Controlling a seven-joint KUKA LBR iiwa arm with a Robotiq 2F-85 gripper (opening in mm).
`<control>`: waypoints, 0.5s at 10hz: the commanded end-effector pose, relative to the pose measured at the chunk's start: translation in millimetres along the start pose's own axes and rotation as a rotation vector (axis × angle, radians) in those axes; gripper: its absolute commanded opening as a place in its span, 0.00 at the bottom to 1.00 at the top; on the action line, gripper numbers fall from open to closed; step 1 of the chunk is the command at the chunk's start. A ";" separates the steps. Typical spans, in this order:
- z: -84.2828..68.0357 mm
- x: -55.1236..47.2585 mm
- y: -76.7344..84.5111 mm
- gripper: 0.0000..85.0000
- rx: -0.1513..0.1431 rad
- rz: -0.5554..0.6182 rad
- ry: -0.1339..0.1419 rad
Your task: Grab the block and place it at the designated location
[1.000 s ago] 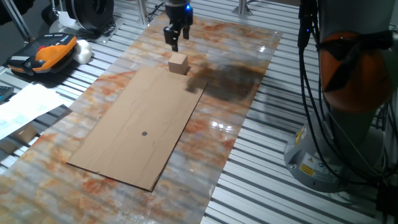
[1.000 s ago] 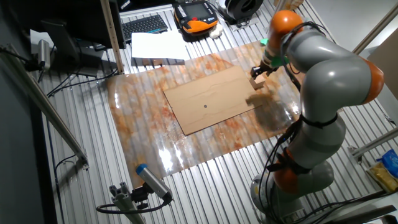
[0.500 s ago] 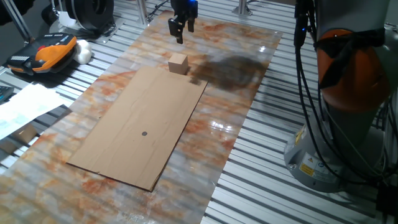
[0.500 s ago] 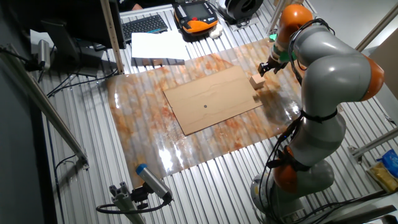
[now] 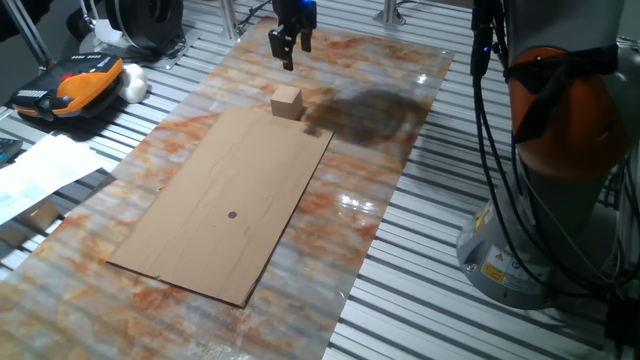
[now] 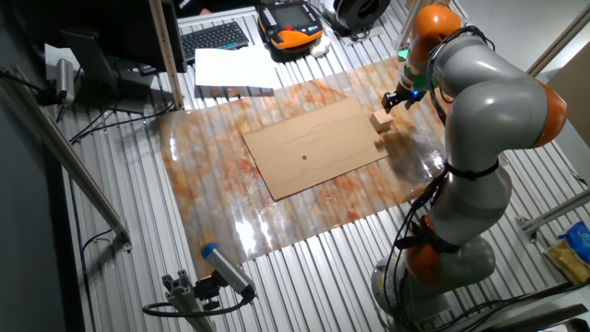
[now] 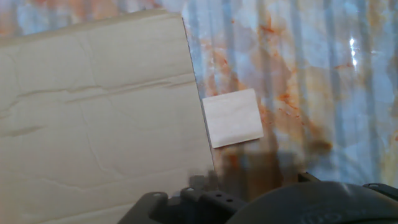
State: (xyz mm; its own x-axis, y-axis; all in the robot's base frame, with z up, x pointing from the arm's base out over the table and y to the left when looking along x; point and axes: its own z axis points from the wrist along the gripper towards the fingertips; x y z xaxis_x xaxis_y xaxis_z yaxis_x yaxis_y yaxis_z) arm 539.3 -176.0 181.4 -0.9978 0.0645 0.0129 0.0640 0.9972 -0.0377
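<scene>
a: while the hand view shows only the cardboard sheet [image 7: 93, 112] edge and the block [image 7: 233, 118] just beside it on the tabletop [image 7: 298, 74], what do the fixed views add?

b: the dark dot [image 5: 232, 214] mid-sheet, well apart from the block, and the gripper [image 5: 289, 50] above the block, fingers widely parted, holding nothing
</scene>
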 end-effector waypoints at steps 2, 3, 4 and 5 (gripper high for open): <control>0.0 0.1 -0.1 0.40 -0.012 0.009 0.035; 0.0 0.1 -0.1 0.40 -0.028 0.039 0.023; 0.0 0.1 -0.1 0.40 -0.029 0.047 -0.006; 0.0 0.1 -0.1 0.40 -0.029 0.052 -0.009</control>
State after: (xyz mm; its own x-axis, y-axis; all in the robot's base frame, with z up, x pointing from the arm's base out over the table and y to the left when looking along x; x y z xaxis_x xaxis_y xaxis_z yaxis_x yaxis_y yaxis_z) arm 539.2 -176.2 181.4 -0.9931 0.1174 0.0021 0.1174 0.9930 -0.0104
